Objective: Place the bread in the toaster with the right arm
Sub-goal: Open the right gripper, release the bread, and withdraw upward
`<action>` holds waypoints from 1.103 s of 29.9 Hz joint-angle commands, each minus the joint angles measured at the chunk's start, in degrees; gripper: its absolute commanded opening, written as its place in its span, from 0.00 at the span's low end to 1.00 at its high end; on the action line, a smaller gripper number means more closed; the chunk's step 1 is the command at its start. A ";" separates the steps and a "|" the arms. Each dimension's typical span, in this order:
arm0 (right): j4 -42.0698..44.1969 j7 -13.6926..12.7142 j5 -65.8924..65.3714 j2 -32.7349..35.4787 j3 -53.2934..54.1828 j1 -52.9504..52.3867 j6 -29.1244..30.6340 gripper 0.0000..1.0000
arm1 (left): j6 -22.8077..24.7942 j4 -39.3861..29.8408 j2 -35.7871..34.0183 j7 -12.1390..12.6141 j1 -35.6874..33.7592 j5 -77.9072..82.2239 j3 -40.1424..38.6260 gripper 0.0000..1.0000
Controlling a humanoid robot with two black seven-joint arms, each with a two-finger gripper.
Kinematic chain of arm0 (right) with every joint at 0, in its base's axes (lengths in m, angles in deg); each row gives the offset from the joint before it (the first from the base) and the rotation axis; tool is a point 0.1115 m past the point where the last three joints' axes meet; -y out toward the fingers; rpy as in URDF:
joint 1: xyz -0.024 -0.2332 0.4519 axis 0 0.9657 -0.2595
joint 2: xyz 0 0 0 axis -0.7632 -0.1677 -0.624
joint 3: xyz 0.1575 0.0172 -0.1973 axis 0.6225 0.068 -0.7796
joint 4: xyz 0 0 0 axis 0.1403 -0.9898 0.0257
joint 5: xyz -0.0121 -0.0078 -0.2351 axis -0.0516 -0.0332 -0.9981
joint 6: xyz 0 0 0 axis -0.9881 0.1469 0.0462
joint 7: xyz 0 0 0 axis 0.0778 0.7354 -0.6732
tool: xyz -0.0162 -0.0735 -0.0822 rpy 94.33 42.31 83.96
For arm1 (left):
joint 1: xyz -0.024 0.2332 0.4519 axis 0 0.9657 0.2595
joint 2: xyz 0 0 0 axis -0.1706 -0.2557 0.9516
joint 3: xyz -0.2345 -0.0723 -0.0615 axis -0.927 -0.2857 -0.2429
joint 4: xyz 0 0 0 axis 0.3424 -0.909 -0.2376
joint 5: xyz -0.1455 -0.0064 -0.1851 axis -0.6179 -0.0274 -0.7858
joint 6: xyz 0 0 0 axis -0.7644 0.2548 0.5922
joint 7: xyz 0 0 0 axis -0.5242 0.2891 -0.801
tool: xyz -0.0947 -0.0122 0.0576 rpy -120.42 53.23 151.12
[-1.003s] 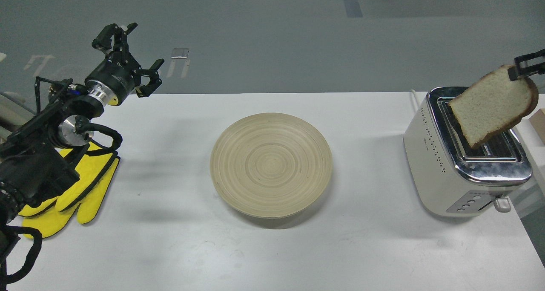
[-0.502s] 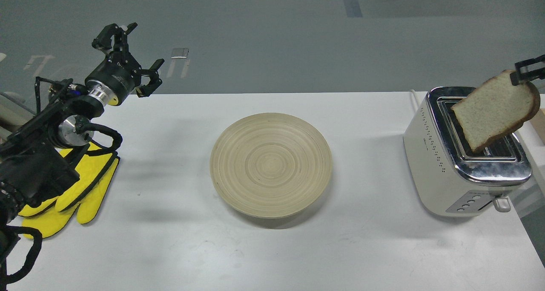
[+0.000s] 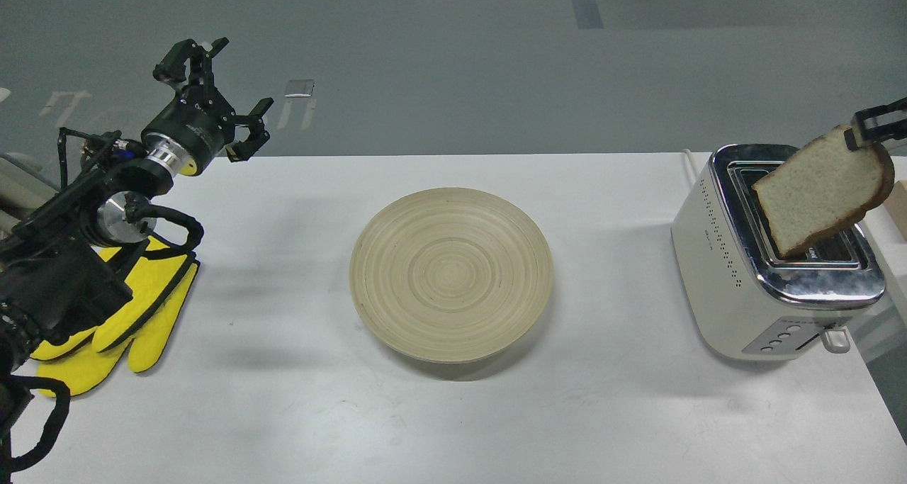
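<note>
Bread (image 3: 818, 197) pale, speckled, dark-crusted, tilted

Open white table (image 3: 283, 413) stretches along the near edge and between the round wooden plate (image 3: 451, 275) at centre and the toaster (image 3: 769, 257) at far right. Above the toaster's chrome slots, a tilted bread slice (image 3: 822, 190) blocks access from above. At left, yellow gloves (image 3: 134, 321) and the left arm crowd the table's edge.
</note>
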 commanded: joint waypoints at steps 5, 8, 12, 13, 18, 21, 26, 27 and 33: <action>0.09 -0.36 2.29 0.01 0.67 0.00 0.00 0.79 | 0.00 0.00 0.00 -0.02 0.00 0.00 0.00 1.00; 0.09 -1.07 3.00 -0.08 0.67 0.00 0.00 0.92 | 0.00 0.00 0.00 0.07 0.00 0.00 0.00 1.00; 0.44 -1.16 3.35 0.01 1.37 -0.17 0.00 0.94 | 0.00 0.00 0.00 0.07 0.00 0.00 0.00 1.00; 0.79 -1.07 3.70 0.01 1.98 -0.17 0.00 0.95 | 0.00 0.00 0.00 0.07 0.00 0.00 0.00 1.00; 8.16 -1.07 8.44 0.97 11.99 -0.08 0.00 1.00 | 0.00 0.00 0.00 0.07 0.00 0.00 0.00 1.00; 13.35 -1.07 12.39 1.76 17.18 1.23 0.00 1.00 | 0.00 0.00 0.00 0.07 0.00 0.00 0.00 1.00; 23.37 -1.07 19.52 2.03 31.05 12.20 0.00 1.00 | 0.00 0.00 0.00 0.07 0.00 0.00 0.00 1.00; 24.68 -0.98 20.13 2.03 33.51 13.87 0.00 1.00 | 0.00 0.00 0.00 0.07 0.00 0.00 0.00 1.00; 32.69 -0.54 24.09 1.06 61.36 33.73 -8.74 1.00 | 0.00 0.00 0.00 0.07 0.00 0.00 0.00 1.00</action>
